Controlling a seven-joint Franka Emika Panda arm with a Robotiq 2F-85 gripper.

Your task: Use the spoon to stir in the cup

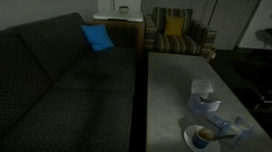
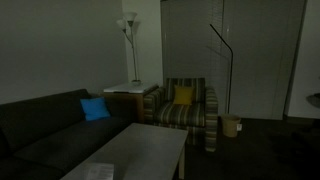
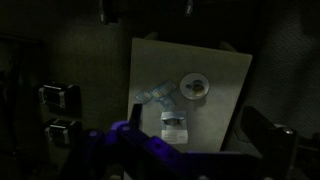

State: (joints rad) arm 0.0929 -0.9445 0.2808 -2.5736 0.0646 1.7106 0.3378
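Note:
The cup (image 1: 204,136), small and blue with a dark inside, stands on a round white saucer (image 1: 191,144) near the table's front corner. In the wrist view, from high above, the cup (image 3: 194,86) and saucer (image 3: 183,90) appear small on the grey table (image 3: 215,70). My gripper (image 3: 195,122) hangs far above the table, open, with nothing between its two dark fingers (image 3: 258,126). The frames are dim and coarse, but the spoon's handle can be seen sticking out of the cup. The gripper does not show in either exterior view.
A white boxy container (image 1: 205,92) (image 3: 175,125) and a pale bluish see-through object (image 1: 233,128) (image 3: 155,95) lie beside the saucer. A dark sofa (image 1: 45,77) with a blue cushion (image 1: 97,37) runs along the table; a striped armchair (image 2: 185,105) stands beyond it.

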